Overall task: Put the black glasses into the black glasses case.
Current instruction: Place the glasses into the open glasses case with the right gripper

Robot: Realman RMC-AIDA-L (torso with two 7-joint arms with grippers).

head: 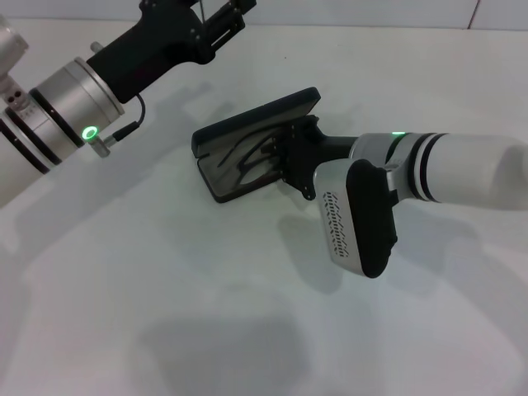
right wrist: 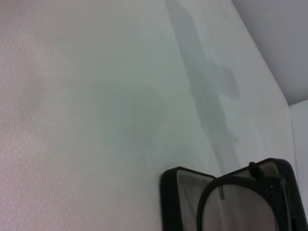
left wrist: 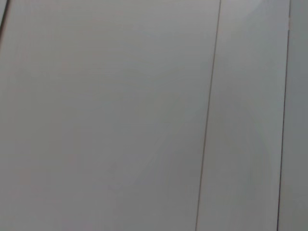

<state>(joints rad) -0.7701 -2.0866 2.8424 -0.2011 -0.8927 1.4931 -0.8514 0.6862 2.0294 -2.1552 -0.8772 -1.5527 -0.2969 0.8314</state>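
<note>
- We see the right gripper (head: 285, 161) reaching into the one open black glasses case (head: 216, 134); its fingers are nearly together.
- We count one pair of black glasses (head: 247, 161), lying on the grey lining of the lower half of the case, right at the tip of the right gripper. In the right wrist view a thin black rim of the glasses (right wrist: 211, 195) curves over the lining inside the case (right wrist: 168, 192).
- The case lid stands tilted up behind the glasses, and the case rests on one white table (head: 165, 313).
- The left gripper (head: 227, 16) hangs raised at the far left, well apart from the case; its fingers are part open.
- The left wrist view shows only one pale wall (left wrist: 96, 115) with thin vertical seams.
</note>
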